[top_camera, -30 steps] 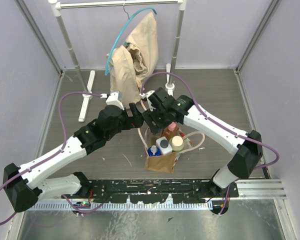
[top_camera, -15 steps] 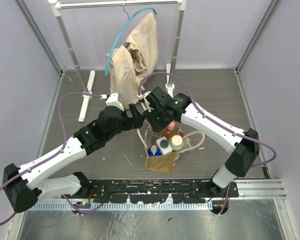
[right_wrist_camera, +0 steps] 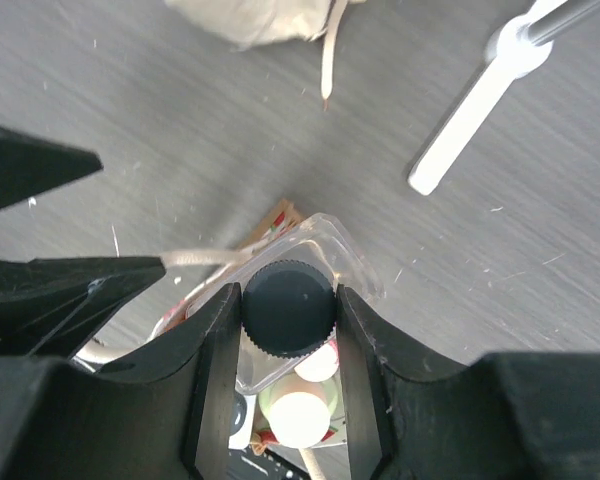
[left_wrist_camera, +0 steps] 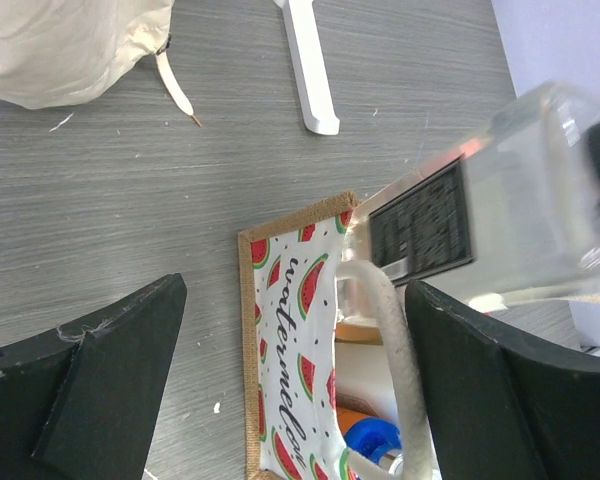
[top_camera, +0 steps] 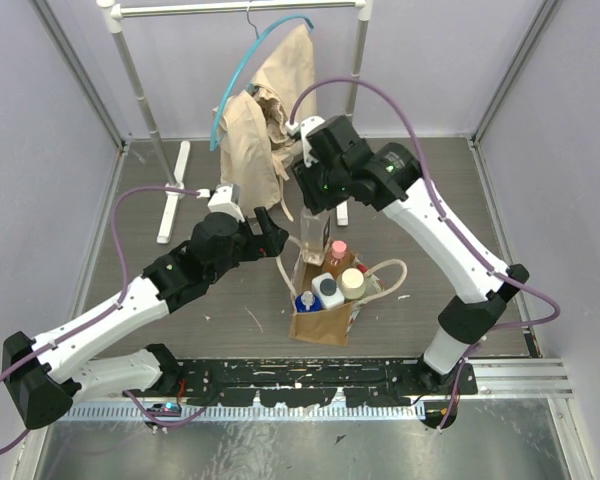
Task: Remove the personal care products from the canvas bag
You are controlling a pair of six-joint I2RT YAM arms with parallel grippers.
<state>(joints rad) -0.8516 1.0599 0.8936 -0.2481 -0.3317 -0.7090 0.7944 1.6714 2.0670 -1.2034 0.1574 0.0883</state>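
Right gripper [top_camera: 313, 208] is clenched on the clear bottle [top_camera: 312, 238] by its dark cap [right_wrist_camera: 288, 306] (right wrist view: cap pinched between both fingers). In the top view the bottle hangs upright at frame centre, over the upper end of the canvas bag [top_camera: 320, 322]. Its lower end sits at about rim level; can't tell if it's clear of the rim.

Left gripper [top_camera: 272, 232] is released, jaws wide, just left of the bottle, over the bag's upper-left corner. Rope handle [left_wrist_camera: 382, 318] passes between its fingers, close to the right-hand one in the left wrist view.

Inside the bag: pink-capped bottle [top_camera: 338, 247], white bottle [top_camera: 326, 291], cream-capped bottle [top_camera: 354, 286], blue-capped bottle [top_camera: 305, 300].

The bag sits on the table [top_camera: 525, 200], centre-low in frame. Beige garment [top_camera: 270, 110] hangs at upper centre.
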